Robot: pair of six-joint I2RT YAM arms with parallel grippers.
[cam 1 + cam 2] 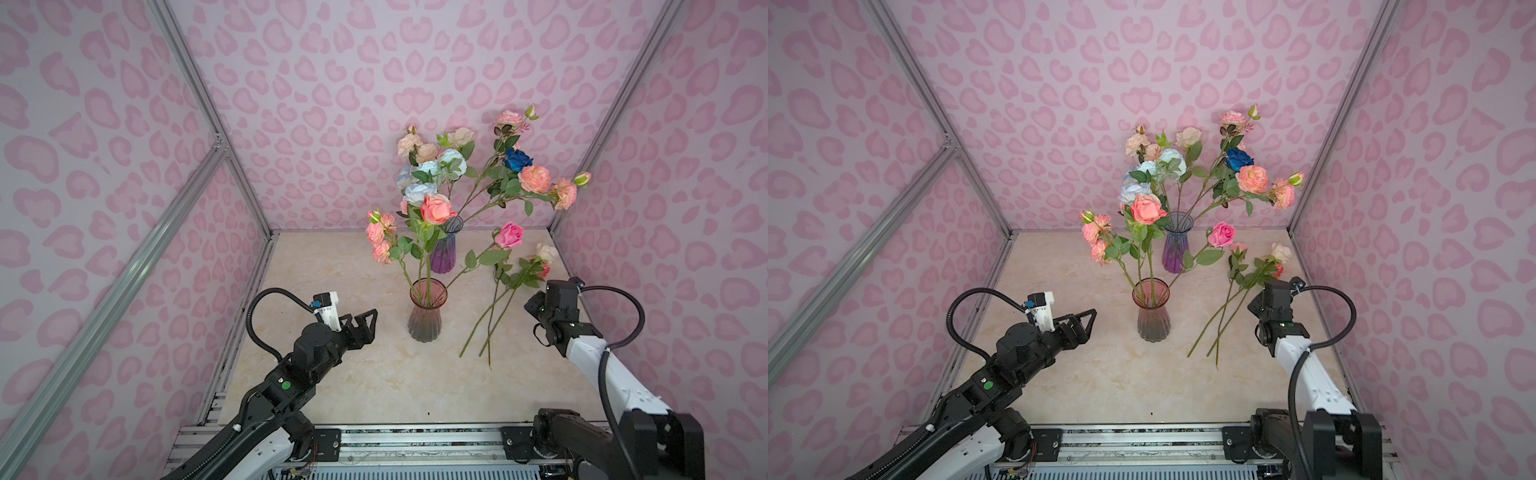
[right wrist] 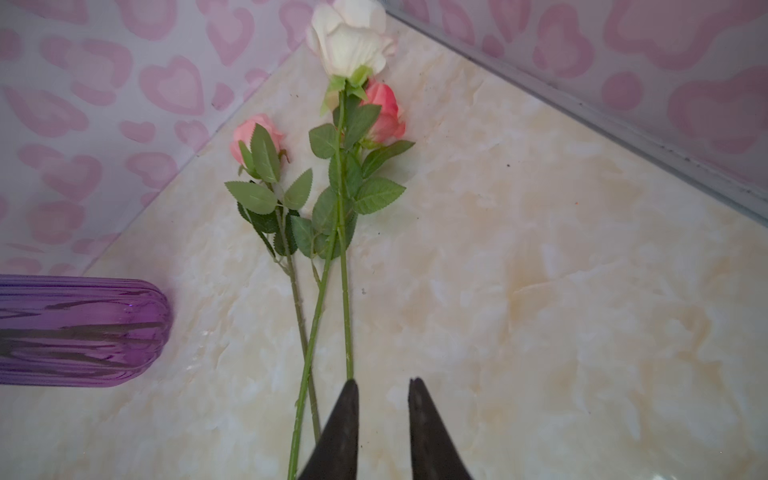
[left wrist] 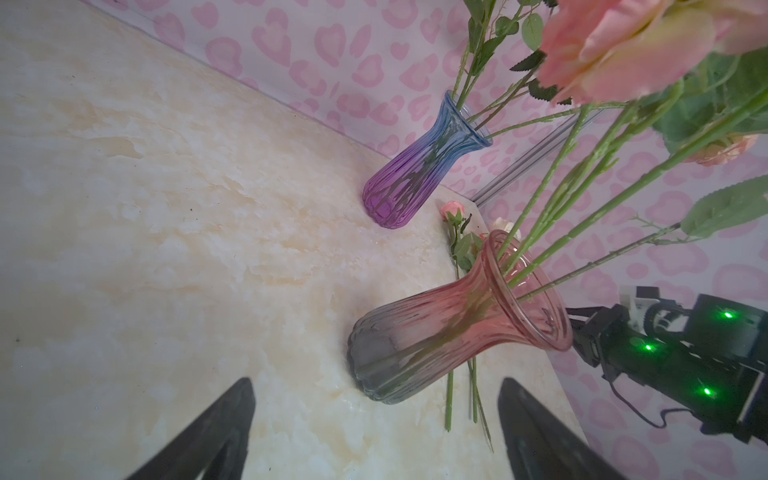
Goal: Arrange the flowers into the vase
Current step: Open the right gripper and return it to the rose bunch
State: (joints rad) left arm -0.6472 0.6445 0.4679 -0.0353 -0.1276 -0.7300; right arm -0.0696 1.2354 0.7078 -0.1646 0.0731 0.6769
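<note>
Both top views hid R gripper (image 2: 383, 384) tips from me; barely parted, empty. L gripper (image 3: 376, 384) gaped, empty. Flowers (image 1: 436, 208) stood in pink vase (image 1: 427, 322), purple vase (image 1: 443, 259).

Left arm (image 1: 307, 357) and right arm (image 1: 615, 374): black joints, white links; ribbed black cable (image 1: 249, 320) loops; green dot (image 1: 286, 385) on left.

Two vases (image 1: 427, 320), three loose roses (image 2: 349, 45) lying on the table (image 1: 332, 374).

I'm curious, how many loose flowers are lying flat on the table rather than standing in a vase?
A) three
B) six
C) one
A: three stems lie on the table, a cream rose, a pink rose and a pink bud.
</note>
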